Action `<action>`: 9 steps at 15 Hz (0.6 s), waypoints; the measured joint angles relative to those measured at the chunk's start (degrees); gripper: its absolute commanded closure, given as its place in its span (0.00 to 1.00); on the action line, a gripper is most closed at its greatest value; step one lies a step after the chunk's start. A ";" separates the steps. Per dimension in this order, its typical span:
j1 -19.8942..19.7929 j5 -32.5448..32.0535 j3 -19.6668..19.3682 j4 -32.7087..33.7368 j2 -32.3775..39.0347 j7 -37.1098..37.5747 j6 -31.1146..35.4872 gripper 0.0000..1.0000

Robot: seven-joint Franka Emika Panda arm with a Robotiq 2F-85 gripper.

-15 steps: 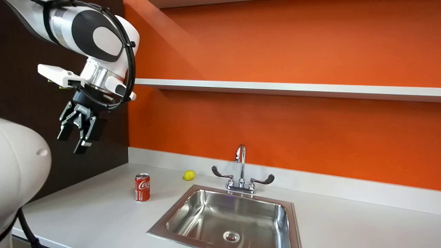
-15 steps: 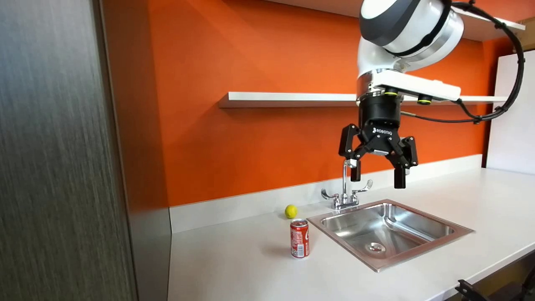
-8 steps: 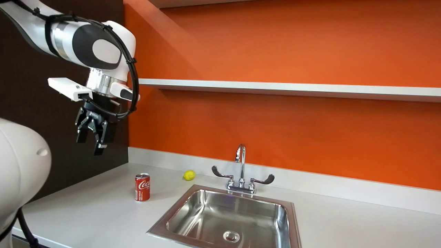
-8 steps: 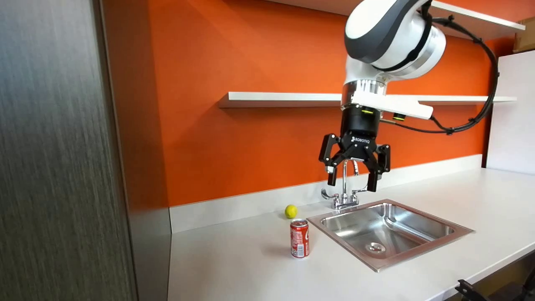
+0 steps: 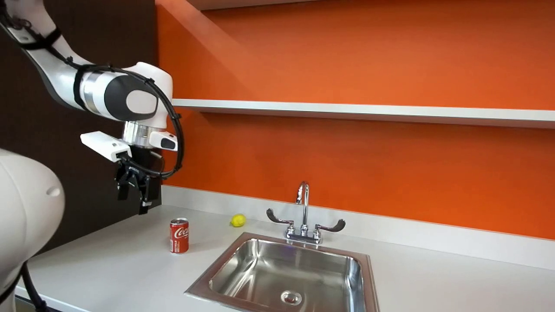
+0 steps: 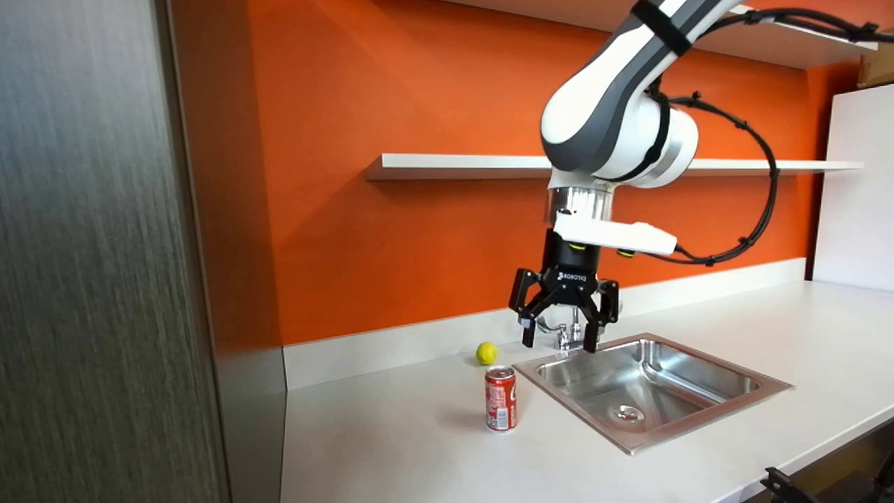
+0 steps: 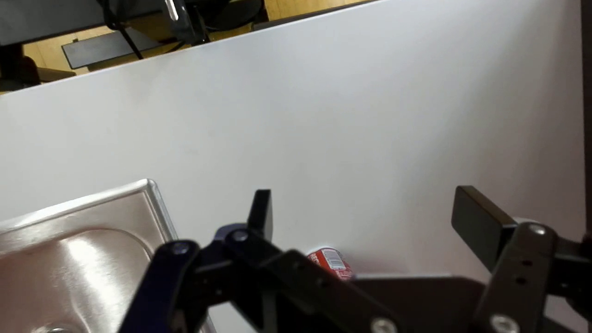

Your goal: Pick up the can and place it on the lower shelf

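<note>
A red Coca-Cola can stands upright on the white counter, in both exterior views (image 5: pixel 179 236) (image 6: pixel 501 399). In the wrist view the can (image 7: pixel 329 262) shows only in part; the gripper's linkage covers the rest of it. My gripper (image 5: pixel 133 203) is open and empty, its fingers pointing down. It hangs above the counter, higher than the can and apart from it, as an exterior view (image 6: pixel 560 342) also shows. In the wrist view the jaws stand wide apart. The lower white shelf (image 5: pixel 360 108) runs along the orange wall, also in an exterior view (image 6: pixel 461 161).
A steel sink (image 5: pixel 223 262) is set in the counter beside the can, with a faucet (image 5: pixel 305 212) behind it. A yellow lemon (image 5: pixel 238 220) lies near the backsplash. A dark panel (image 6: pixel 91 251) closes one end. An upper shelf (image 6: pixel 531 10) hangs above.
My arm has come down, and the open gripper is lower and closer to the can. It has shifted right in an exterior view and left in an exterior view. The can has not moved.
</note>
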 measured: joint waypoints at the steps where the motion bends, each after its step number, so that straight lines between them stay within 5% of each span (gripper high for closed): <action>1: 0.00 -0.39 0.09 0.02 1.85 0.00 1.96 0.00; 9: 0.00 -9.16 0.37 0.63 16.06 0.22 13.70 0.00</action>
